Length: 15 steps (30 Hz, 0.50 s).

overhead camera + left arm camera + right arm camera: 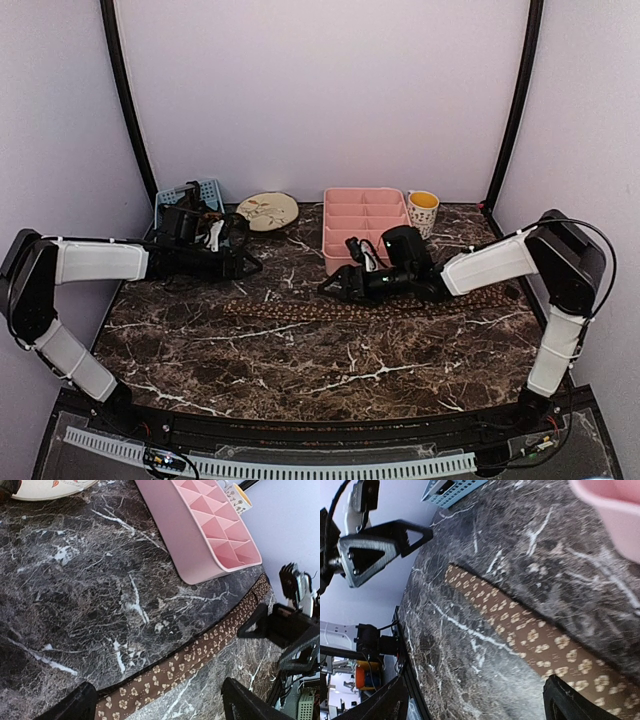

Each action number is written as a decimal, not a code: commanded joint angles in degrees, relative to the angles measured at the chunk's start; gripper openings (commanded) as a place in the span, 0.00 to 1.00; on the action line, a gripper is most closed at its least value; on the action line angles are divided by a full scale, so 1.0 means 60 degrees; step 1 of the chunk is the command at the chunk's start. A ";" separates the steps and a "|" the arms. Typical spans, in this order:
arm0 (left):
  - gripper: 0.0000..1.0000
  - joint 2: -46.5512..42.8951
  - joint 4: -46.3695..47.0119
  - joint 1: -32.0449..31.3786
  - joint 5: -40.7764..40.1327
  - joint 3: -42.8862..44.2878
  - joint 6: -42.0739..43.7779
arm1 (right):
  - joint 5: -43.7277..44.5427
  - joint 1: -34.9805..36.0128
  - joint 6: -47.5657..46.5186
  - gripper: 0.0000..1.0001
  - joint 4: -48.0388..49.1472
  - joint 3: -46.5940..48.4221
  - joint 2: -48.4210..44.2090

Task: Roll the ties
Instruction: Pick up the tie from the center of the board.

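Note:
One tie (300, 313), brown with a tan flower-dot pattern, lies flat and unrolled across the middle of the marble table (300, 370). My left gripper (248, 266) hovers open above and behind the tie's left end. In the left wrist view the tie (200, 650) runs diagonally between my open fingers (75, 705), untouched. My right gripper (332, 285) hangs open just behind the tie's middle, facing left. From the right wrist the tie (530, 630) passes under one fingertip (570, 702), and nothing is gripped.
A pink divided tray (365, 225) stands at the back centre, with a white and yellow cup (423, 210) to its right. A decorated plate (268, 211) and a blue basket (190, 195) sit at the back left. The two grippers face each other closely.

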 commanded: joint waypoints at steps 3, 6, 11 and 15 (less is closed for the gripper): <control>0.89 0.0028 -0.0868 -0.0018 -0.0620 0.0307 0.0667 | 0.0575 -0.1118 -0.1182 0.93 -0.1274 0.0459 0.0326; 0.89 0.0067 -0.0914 -0.0028 -0.0758 0.0296 0.0740 | 0.0506 -0.1388 -0.1344 0.92 -0.1290 0.1025 0.0910; 0.89 0.0102 -0.0978 -0.0032 -0.0871 0.0261 0.0769 | 0.0681 -0.1724 -0.1422 0.91 -0.1147 0.1957 0.1741; 0.89 0.0104 -0.1062 -0.0029 -0.1030 0.0261 0.0819 | 0.0773 -0.1842 -0.1417 0.90 -0.1228 0.2824 0.2186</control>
